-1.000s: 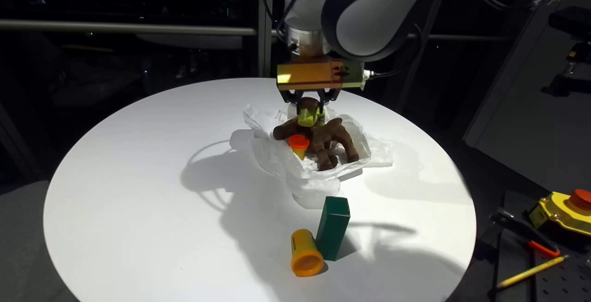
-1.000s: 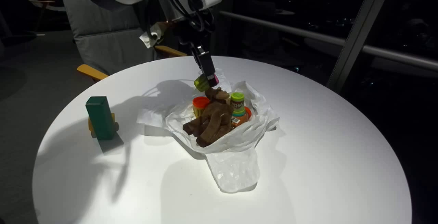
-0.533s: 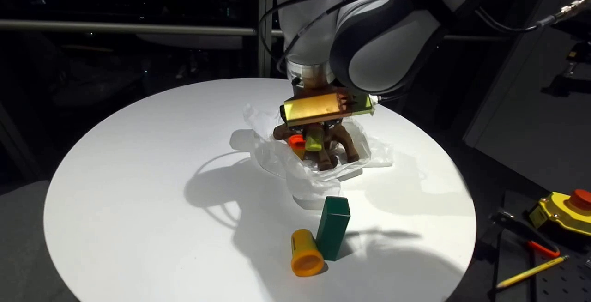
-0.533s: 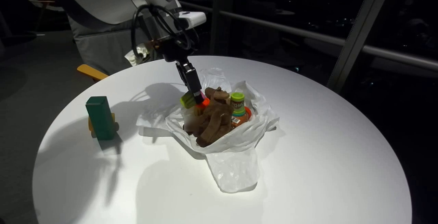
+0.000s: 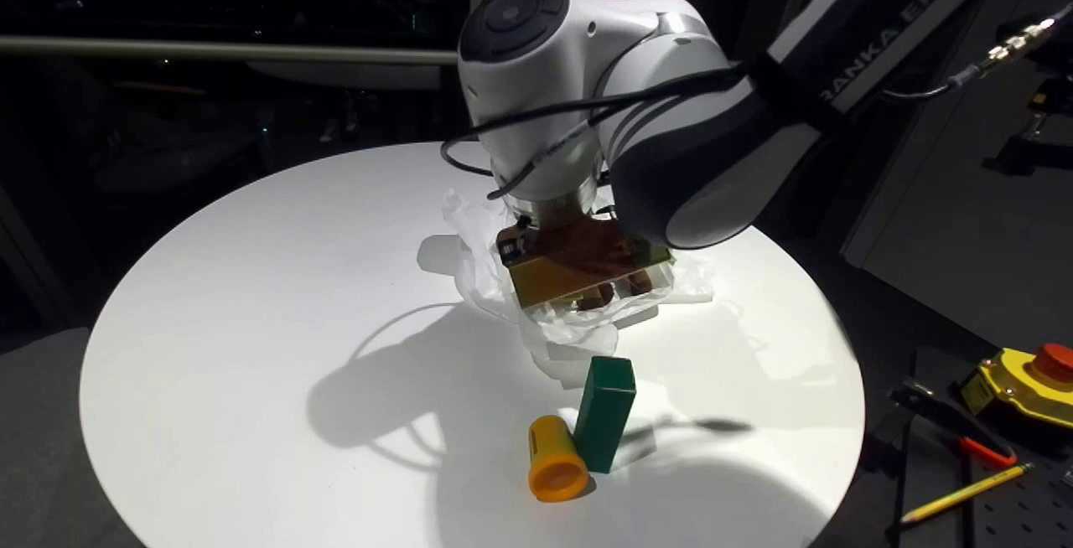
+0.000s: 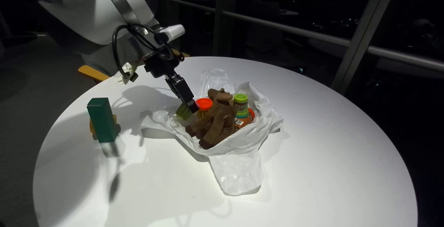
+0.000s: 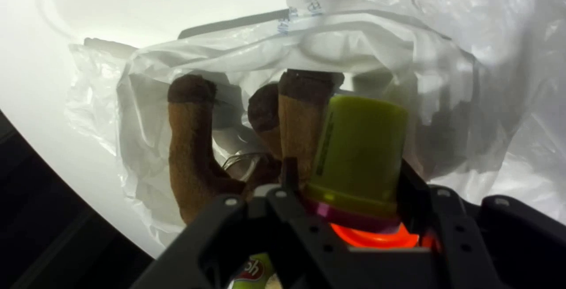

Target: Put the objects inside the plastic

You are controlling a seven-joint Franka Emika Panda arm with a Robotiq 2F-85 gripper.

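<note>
A white plastic bag (image 6: 244, 147) holds a brown plush animal (image 6: 219, 124), an orange-lidded yellow tub (image 6: 204, 106), a green-lidded tub (image 6: 241, 106) and a half-hidden orange tub (image 6: 245, 120). At the bag's opening, the black gripper (image 7: 351, 183) clamps a tilted, pink-lidded yellow-green tub (image 7: 360, 150), one finger on either side. An upright dark-green box (image 5: 605, 414) and an orange-yellow tub (image 5: 555, 457) are outside.

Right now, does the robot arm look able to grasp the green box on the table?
Probably not yet: its tool holds a pink-lidded tub. Once free, likely: the green box stands outside the plastic bag, though a yellow tub beside it may crowd one side.
</note>
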